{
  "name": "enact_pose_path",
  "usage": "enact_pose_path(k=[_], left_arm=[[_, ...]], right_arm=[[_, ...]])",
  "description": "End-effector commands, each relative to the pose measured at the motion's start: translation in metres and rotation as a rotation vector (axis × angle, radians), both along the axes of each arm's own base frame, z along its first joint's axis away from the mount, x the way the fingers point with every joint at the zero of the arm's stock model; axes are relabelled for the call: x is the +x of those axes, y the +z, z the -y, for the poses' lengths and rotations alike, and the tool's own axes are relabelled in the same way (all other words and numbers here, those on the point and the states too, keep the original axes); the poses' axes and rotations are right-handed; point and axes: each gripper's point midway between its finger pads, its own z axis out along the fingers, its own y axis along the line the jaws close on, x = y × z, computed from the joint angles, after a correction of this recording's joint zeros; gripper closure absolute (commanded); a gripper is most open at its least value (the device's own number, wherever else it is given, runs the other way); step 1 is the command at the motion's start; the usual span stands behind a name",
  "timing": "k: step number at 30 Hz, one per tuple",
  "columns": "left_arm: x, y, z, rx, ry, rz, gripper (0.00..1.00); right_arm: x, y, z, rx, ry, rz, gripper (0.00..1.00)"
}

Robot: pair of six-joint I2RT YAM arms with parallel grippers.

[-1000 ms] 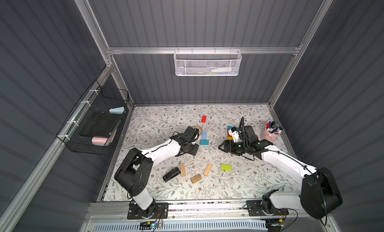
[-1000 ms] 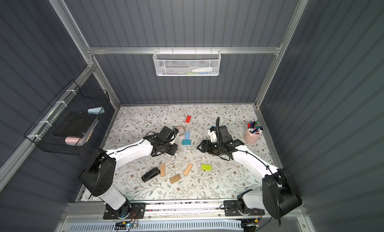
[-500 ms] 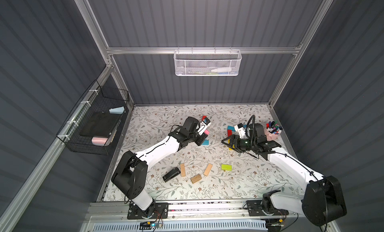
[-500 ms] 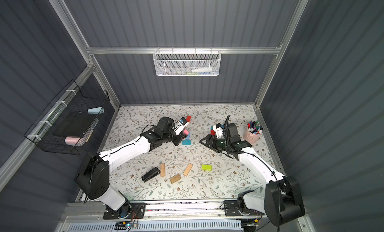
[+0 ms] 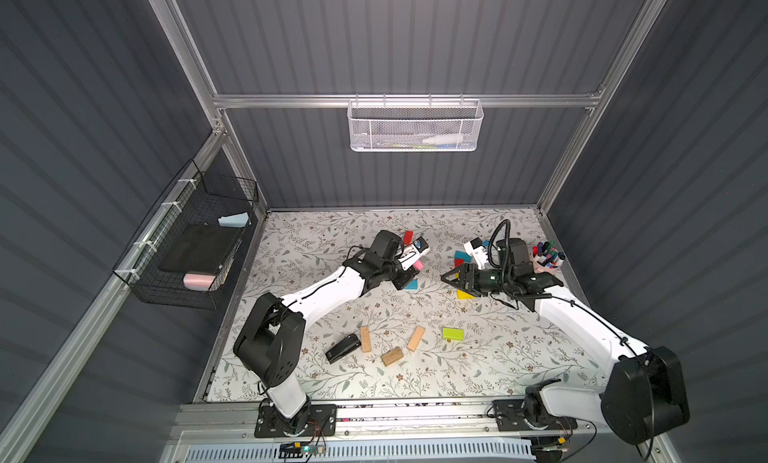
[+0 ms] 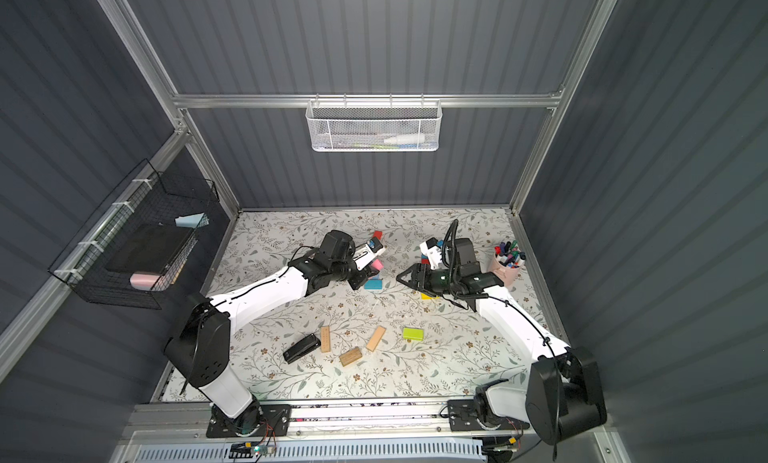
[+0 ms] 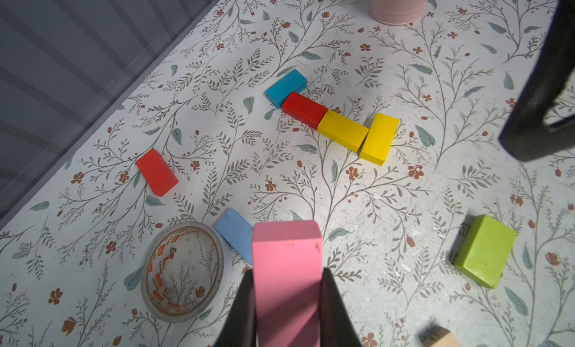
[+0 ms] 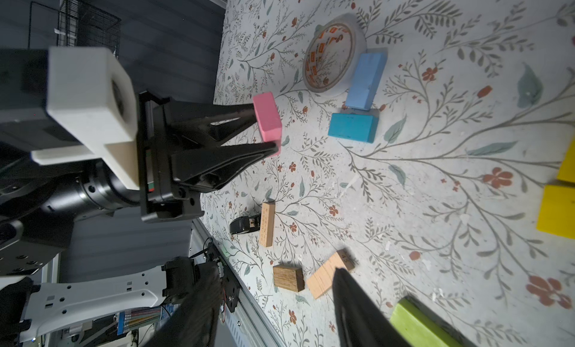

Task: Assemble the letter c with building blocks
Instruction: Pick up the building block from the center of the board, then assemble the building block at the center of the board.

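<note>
A pink block (image 7: 286,245) is held lengthwise in the closed left gripper (image 7: 287,277) (above the table (image 7: 404,205)), its long axis aimed roughly toward the unfinished block row (image 7: 339,129) ahead.

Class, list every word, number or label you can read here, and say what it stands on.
"45", probably: end of the tan wooden block.
Orange print inside the tape roll: too blurred to read.
Engraving along the long wooden block: too small to read.
</note>
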Motion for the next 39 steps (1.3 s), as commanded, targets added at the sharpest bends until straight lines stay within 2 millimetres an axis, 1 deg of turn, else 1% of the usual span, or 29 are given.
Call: enact_pose_path(k=[1, 6, 9, 13, 20, 25, 35, 39], left_arm=[[-0.006, 0.004, 0.01, 0.006, -0.099, 0.017, 0.91], [-0.016, 0.01, 0.018, -0.033, -0.164, -0.005, 0.91], [-0.026, 0.012, 0.021, -0.044, -0.214, -0.04, 0.91], [-0.03, 0.01, 0.023, -0.034, -0.245, -0.063, 0.91], [-0.033, 0.013, 0.024, -0.033, -0.256, -0.074, 0.91], [-0.041, 0.019, 0.028, -0.068, -0.297, -0.092, 0.91], [-0.05, 0.021, 0.03, -0.085, -0.336, -0.125, 0.91], [-0.052, 0.022, 0.03, -0.089, -0.341, -0.127, 0.9]], right_arm=[[-0.001, 0.004, -0.004, 0.01, 0.044, 0.004, 0.44], [0.002, 0.003, -0.01, 0.012, 0.071, 0.0, 0.49], [0.005, 0.003, -0.013, 0.01, 0.08, 0.004, 0.52], [0.006, 0.006, -0.019, 0.016, 0.111, 0.024, 0.52], [0.006, 0.003, -0.029, 0.008, 0.145, 0.024, 0.53], [0.008, 0.002, -0.033, 0.008, 0.146, 0.018, 0.54], [0.014, 0.002, -0.039, 0.006, 0.153, 0.015, 0.58], [0.014, -0.001, -0.041, -0.002, 0.155, 0.004, 0.6]])
